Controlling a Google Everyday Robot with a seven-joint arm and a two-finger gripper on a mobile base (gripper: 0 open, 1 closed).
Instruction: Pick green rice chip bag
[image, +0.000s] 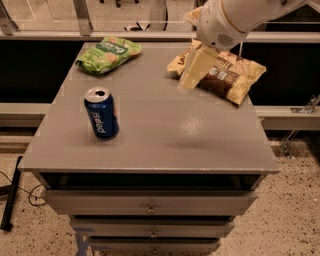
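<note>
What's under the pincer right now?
The pincer hangs over bare table in front of the brown-and-yellow chip bag, hiding its left end. The green rice chip bag lies apart at the far left corner of the table.

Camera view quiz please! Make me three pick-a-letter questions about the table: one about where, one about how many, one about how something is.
1. Where is the gripper?
A) near the floor
B) above bare table in front of the brown-and-yellow chip bag
C) low by the drawers

2. How many snack bags lie on the table?
A) one
B) two
C) four

3. The green rice chip bag is:
A) lying on the table, untouched
B) held up in the air
C) inside a drawer

Answers:
1 B, it hangs in front of that bag at the far right.
2 B, one green, one brown-and-yellow.
3 A, it lies at the far left corner, apart from the gripper.
</note>
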